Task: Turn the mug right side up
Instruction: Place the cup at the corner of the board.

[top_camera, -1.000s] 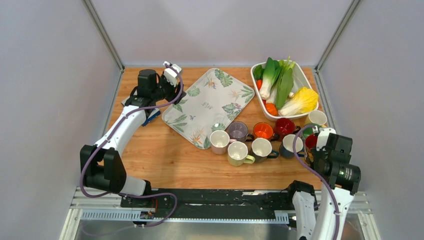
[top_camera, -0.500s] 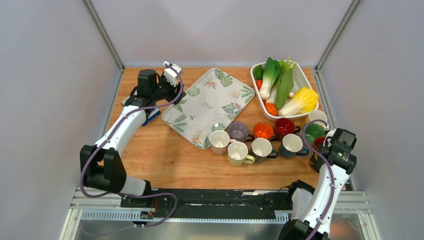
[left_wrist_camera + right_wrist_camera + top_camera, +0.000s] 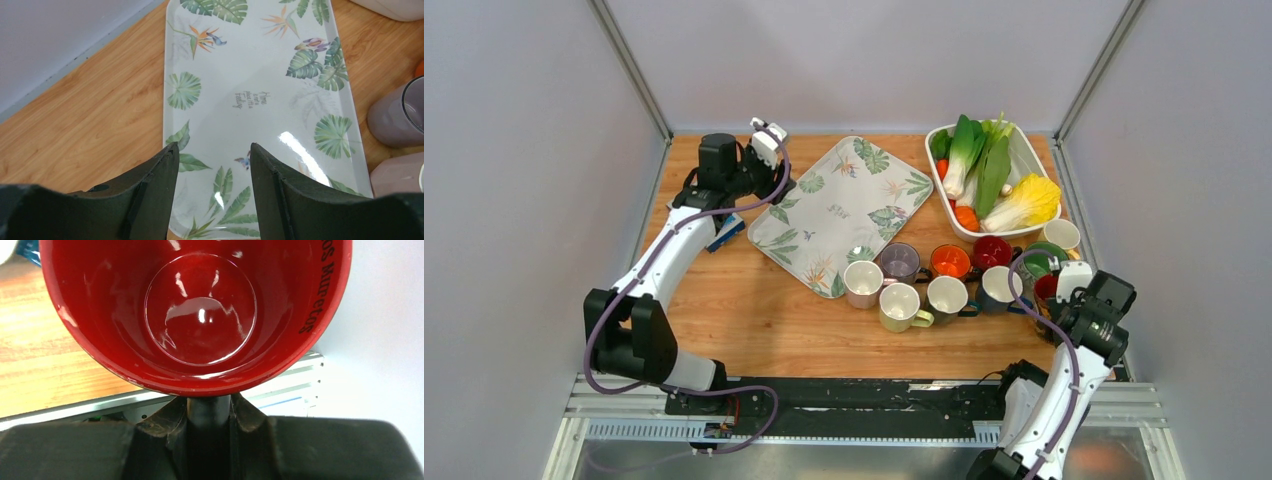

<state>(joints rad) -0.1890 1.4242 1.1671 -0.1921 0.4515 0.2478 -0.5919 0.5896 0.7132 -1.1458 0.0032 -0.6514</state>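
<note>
Pinching what looks like the dark handle (image 3: 208, 405) between its two fingers, the right pincer (image 3: 209, 412) is clenched on the red mug (image 3: 200, 315). The wrist view looks straight down into the mug's glossy inside to its bottom. Seen from above, the mug (image 3: 1045, 286) sits at the near right corner of the table (image 3: 754, 320), close to the wall and just beside the other mugs (image 3: 902, 303). Its red inside shows to the overhead camera, so the mouth seems to face mostly upward. Whether its base is on the wood or hanging just above it cannot be told, since the arm hides that part. By this reading the turning itself is nearly or wholly done. What is left is to settle the mug flat on its base, let go of the handle and draw the arm clear without knocking its neighbours. Farther off, the left pincer (image 3: 214, 150) is released and holds nothing, with its fingers spread over the left edge of the leaf-patterned tray (image 3: 165, 100). A dish of vegetables (image 3: 1028, 148) stands at the far right, behind the mugs.
</note>
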